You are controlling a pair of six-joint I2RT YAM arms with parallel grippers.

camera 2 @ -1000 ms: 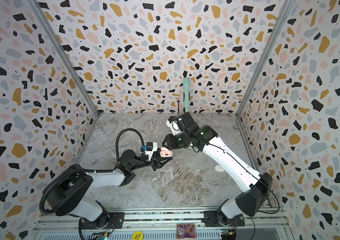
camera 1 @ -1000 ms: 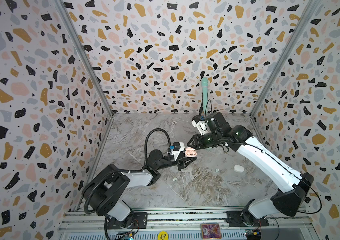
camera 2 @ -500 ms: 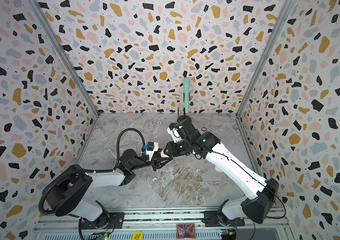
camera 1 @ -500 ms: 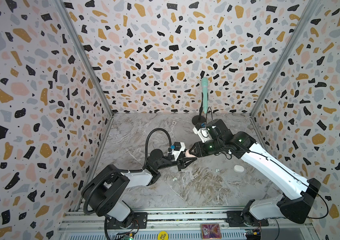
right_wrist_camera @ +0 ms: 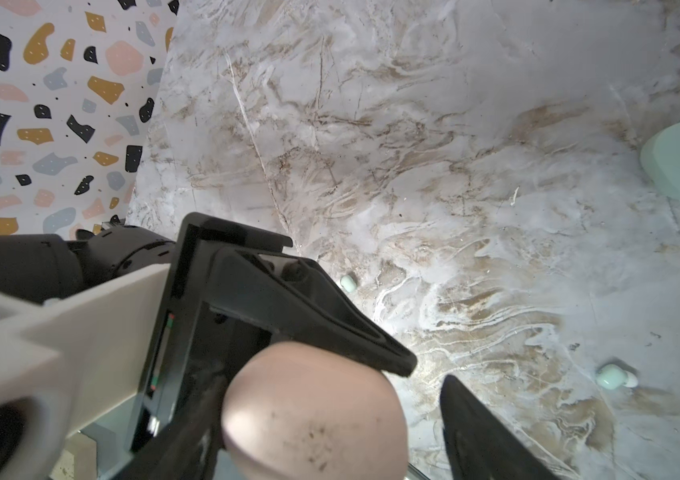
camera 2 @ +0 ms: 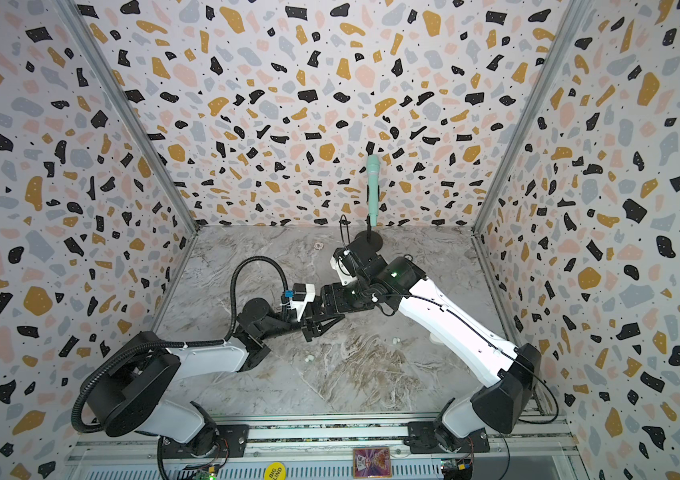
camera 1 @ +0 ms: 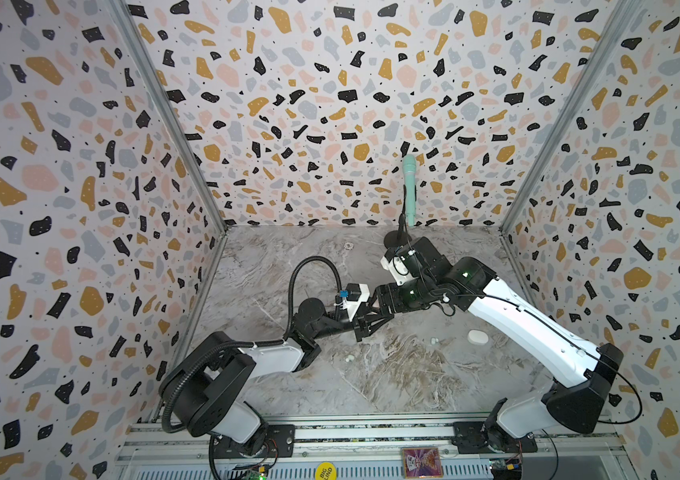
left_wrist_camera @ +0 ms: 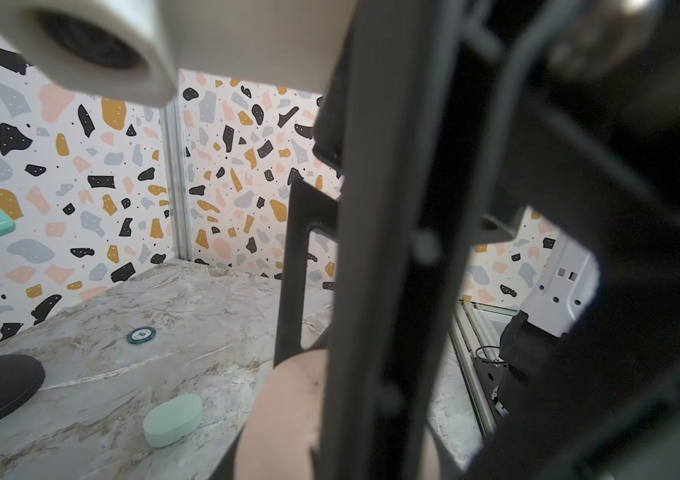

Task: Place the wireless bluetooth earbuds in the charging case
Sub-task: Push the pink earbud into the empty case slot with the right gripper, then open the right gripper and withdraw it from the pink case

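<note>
The left pincer [camera 1: 373, 318] clamps the pink case [right_wrist_camera: 313, 415] above the counter [camera 1: 392, 386], apparently steadying it for the right pincer [right_wrist_camera: 334, 376], whose jaws stand apart around it; the earbuds [camera 1: 348, 358] lie loose below.

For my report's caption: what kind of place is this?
Likely a robot test booth, not a home: terrazzo-printed wall panels enclose a marble-patterned tabletop, and two white-and-black robot arms stand on a metal rail.
</note>
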